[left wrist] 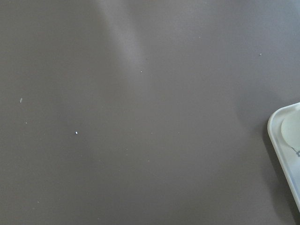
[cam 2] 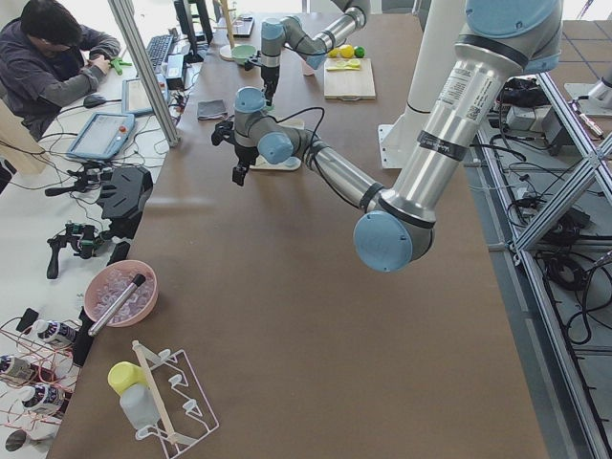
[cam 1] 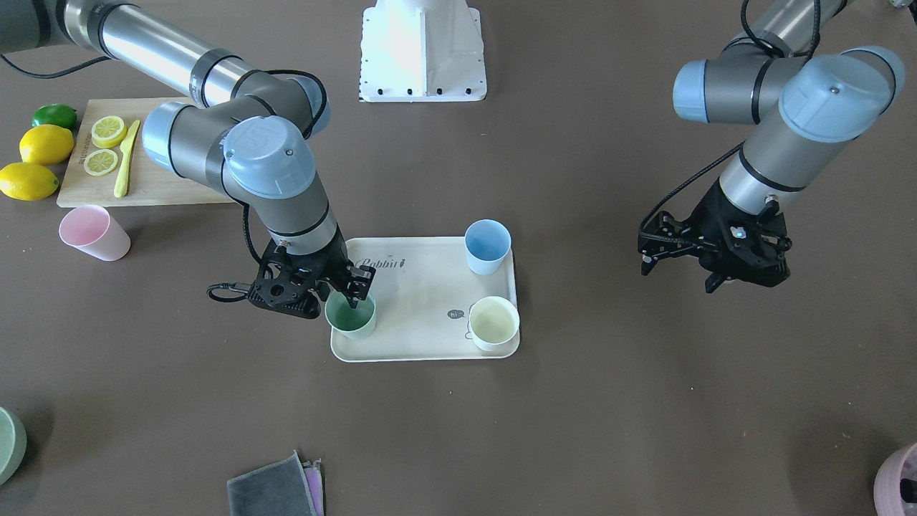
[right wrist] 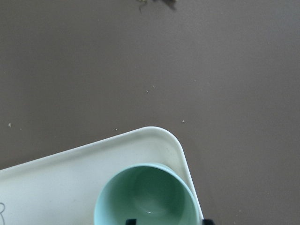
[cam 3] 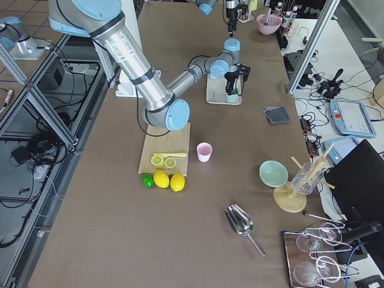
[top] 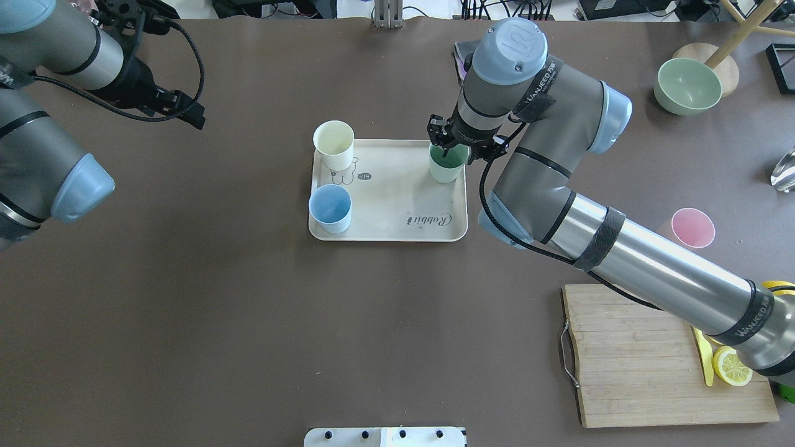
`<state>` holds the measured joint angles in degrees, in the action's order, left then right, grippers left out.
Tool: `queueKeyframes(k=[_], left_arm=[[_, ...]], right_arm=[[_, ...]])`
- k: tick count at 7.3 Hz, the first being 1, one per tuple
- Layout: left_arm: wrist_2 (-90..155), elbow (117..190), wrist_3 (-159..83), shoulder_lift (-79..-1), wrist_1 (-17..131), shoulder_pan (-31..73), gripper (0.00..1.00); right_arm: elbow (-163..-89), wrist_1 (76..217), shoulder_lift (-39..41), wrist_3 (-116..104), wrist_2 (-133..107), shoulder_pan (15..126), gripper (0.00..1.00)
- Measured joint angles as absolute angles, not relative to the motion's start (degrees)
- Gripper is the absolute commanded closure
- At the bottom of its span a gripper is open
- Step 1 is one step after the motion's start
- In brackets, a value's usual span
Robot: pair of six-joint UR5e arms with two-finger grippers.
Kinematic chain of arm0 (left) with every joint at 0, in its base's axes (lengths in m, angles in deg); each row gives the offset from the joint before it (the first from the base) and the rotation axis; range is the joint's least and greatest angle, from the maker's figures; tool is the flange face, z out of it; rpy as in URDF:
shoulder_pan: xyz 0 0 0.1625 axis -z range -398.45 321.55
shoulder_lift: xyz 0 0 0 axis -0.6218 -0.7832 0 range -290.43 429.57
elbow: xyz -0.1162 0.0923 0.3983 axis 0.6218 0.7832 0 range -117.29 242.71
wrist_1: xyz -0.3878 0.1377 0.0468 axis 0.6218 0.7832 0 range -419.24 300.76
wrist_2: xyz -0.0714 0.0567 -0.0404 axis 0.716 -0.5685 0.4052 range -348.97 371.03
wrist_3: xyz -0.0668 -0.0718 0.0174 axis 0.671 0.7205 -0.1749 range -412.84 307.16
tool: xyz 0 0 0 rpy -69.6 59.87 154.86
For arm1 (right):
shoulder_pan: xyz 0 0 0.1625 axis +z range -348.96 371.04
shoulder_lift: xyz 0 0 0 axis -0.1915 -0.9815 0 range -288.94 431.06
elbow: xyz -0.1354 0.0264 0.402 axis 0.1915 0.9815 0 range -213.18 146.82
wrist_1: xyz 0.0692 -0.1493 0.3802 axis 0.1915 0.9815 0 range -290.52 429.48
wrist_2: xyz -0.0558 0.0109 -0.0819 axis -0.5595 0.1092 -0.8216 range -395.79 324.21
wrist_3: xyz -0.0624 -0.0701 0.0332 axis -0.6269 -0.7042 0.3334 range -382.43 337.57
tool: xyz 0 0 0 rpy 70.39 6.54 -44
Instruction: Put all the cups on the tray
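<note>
The right gripper reaches down at the green cup, its jaws a little apart and straddling the cup's wall: one tip inside, one outside, neither seen pressing on it. The cup stands upright in a corner of the tray, left of centre in the front-facing view. On the tray's right side stand the blue cup above and the cream-yellow cup below it, each upright and apart from the other. The pink cup stands off the tray on the table, at the left, just below the cutting board.

The left gripper hangs over bare table at the right, jaws spread wide and holding nothing.

The table top is matte dark brown. The board carries lemon slices and a yellow knife; two lemons and a lime lie beside it. A grey cloth lies at the bottom edge. In the left side view, a person sits at a desk at the upper left.
</note>
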<state>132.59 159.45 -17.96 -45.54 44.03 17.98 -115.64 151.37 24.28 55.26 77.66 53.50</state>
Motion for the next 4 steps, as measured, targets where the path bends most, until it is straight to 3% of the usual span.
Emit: queueKeyframes(k=[2,4], left_arm=[[132.53,159.43,-17.87,-45.53,44.08,17.98,0.02],[132.50,159.34,-17.55,-45.50,44.17,17.92,0.02]], right_arm=[[-120.65,154.95,21.86,50.40,81.53,57.90,0.00],[-133.99,158.93,9.18,39.02,84.91,62.88,0.00]])
